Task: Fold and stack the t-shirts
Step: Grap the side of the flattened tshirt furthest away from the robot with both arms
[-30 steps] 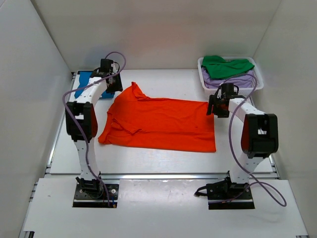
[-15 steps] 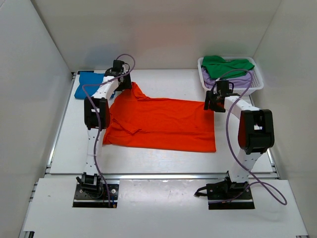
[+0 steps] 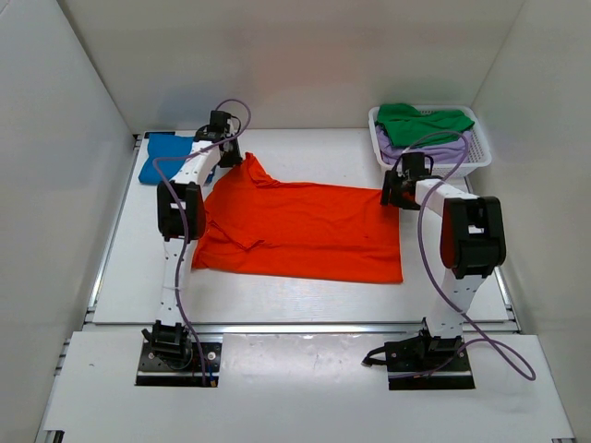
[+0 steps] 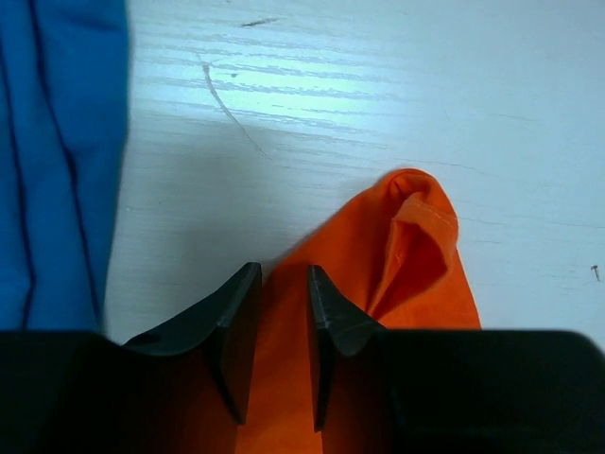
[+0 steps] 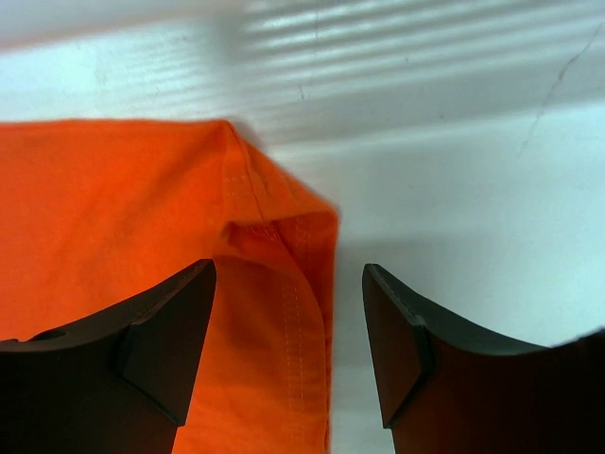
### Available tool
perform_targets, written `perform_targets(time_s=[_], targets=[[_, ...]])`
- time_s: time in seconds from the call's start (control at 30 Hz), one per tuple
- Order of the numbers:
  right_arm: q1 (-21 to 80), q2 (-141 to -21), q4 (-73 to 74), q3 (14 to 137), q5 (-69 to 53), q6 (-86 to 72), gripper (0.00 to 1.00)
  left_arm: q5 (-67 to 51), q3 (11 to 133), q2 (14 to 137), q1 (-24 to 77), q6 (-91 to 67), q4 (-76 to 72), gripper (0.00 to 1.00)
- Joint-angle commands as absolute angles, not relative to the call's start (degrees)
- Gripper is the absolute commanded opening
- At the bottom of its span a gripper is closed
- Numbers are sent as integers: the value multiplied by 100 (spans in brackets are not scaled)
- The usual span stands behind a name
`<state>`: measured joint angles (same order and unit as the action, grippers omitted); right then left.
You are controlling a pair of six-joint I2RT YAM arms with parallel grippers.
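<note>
The orange t-shirt point(image 3: 305, 231) lies spread flat in the middle of the table. My left gripper point(image 3: 228, 159) is at its far left tip, with jaws nearly together and orange cloth point(image 4: 416, 255) between them point(image 4: 281, 270). My right gripper point(image 3: 392, 194) is open, low over the shirt's far right corner; the hemmed corner point(image 5: 284, 284) lies between the jaws point(image 5: 288, 267). The blue t-shirt point(image 3: 164, 155) lies folded at the far left and shows in the left wrist view point(image 4: 57, 161). The green t-shirt point(image 3: 420, 122) lies on the lavender one point(image 3: 434, 149).
The white lattice basket point(image 3: 480, 152) at the far right holds the green and lavender shirts, just beyond my right gripper. White walls close in the table on the left, back and right.
My left gripper moved right from the blue shirt to the orange shirt's far left tip. My right gripper crept farther back and left over the far right corner.
</note>
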<state>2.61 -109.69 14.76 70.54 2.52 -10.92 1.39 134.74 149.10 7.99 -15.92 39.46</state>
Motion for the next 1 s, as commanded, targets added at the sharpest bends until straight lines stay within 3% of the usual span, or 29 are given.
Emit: perform_targets(time_s=[0.0,0.23,0.3,0.33,0.4,0.47,0.73,0.97], targets=[[308,-10995,915,7312,492,-1046,61,0,13667,14766,756,-1617,3946,38],[255,-11294,896,7602,264,-1002,59,-79,13588,14757,695,-1608,3920,37],[290,-11381,940,7716,264,-958,59,-184,13614,14766,721,-1608,3902,28],[307,-11382,949,7743,290,-967,49,-167,13649,14740,729,-1608,3902,16],[343,-11417,984,7813,299,-905,13,-246,13676,14722,712,-1608,3894,0],[378,-11434,1098,7884,343,-879,0,-324,13676,14748,695,-1617,3885,0],[483,-10821,958,7559,404,-765,0,-351,13474,14248,677,-1477,3867,0],[422,-10047,914,6953,44,-668,0,-404,12420,13360,606,-1327,3744,0]])
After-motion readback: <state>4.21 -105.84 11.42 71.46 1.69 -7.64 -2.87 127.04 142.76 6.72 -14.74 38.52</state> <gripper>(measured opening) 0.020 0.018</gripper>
